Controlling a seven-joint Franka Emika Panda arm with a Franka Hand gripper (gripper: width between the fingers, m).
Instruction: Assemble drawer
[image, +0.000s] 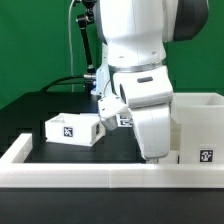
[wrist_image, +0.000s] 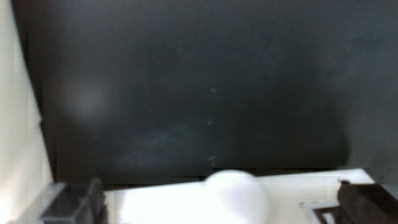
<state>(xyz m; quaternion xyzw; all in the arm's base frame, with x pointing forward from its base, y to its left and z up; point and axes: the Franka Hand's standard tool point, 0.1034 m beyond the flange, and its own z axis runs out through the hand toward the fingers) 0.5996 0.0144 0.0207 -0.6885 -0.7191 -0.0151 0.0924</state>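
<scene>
One small white open-topped tray (image: 68, 128) with a tag stands on the black table at the exterior view's left. The tall white housing (image: 200, 125) stands at the right, tag on its front. My arm hangs low between them, and its own body hides the fingers in that view. In the wrist view my gripper (wrist_image: 222, 200) has its fingers (wrist_image: 80, 200) spread wide on either side of a white piece with a rounded knob (wrist_image: 231, 188). A gap shows beside one finger. A tagged white part (image: 122, 118) peeks out behind the arm.
The low white rail (image: 100, 165) edges the table's front and also shows in the wrist view (wrist_image: 15, 100). Black cables and a stand (image: 78, 40) are at the back.
</scene>
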